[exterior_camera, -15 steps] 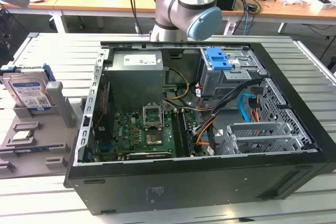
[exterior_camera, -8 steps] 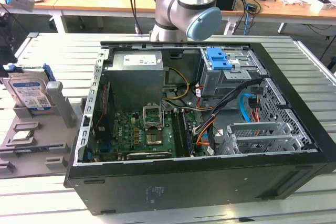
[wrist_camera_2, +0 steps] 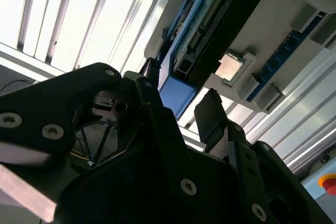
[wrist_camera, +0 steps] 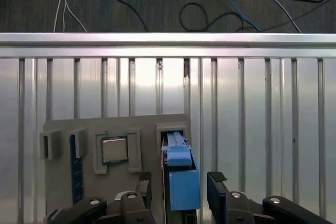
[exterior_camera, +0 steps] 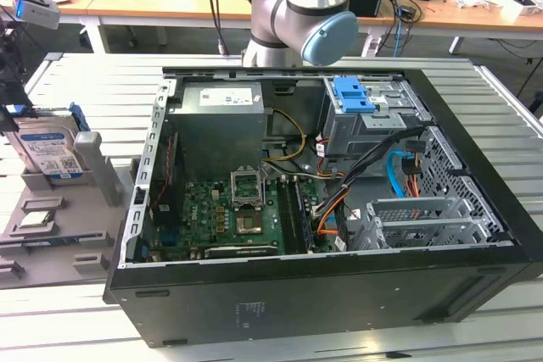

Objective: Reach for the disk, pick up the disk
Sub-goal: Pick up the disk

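Spread jaws of the gripper [wrist_camera: 181,181] straddle the disk [wrist_camera: 179,156], on edge at the exterior view's left, its long axis running between them.

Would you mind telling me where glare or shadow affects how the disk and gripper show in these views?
Second wrist view: the table slats glare white and the gripper is a dark backlit mass. First wrist view: even light, the disk plain between the open fingers. Exterior view: even light, no glare on the disk.

The slatted metal bench [exterior_camera: 85,78] carries an open computer case [exterior_camera: 322,303] across its middle and a grey holder tray [exterior_camera: 51,239] near its edge on the exterior view's left.
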Controlling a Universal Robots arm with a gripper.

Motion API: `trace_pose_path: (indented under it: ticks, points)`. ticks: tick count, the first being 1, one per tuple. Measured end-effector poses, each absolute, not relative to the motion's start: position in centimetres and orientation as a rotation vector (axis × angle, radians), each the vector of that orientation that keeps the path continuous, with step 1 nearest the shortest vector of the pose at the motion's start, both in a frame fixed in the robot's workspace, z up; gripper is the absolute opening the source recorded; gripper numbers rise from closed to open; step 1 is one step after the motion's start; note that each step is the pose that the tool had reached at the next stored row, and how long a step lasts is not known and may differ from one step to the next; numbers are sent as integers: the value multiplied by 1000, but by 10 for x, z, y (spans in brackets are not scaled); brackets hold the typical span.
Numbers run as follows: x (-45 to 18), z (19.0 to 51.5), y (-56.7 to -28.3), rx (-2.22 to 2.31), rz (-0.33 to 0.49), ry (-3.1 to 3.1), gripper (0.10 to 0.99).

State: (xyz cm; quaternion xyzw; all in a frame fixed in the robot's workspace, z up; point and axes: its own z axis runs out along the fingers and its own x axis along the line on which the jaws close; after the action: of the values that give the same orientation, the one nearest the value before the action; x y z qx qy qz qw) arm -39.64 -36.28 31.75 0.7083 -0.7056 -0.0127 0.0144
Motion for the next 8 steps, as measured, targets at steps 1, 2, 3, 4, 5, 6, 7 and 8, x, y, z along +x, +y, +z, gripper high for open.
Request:
trace_pose_path:
  ticks: [1,2,3,4,5,6,7,8]
  points:
    - [-396,317,-363,2208,-40,-2194,545]
    - [-395,315,-363,2211,-39,-2191,545]
    - [-395,313,-363,2213,-39,-2189,545]
    - [-395,312,-363,2214,-39,-2188,545]
    - [-395,311,-363,2215,-39,-2187,545]
    - [-395,309,-363,2216,-39,-2186,545]
    - [-395,308,-363,2217,-39,-2185,545]
    - [-395,308,-363,2218,-39,-2184,545]
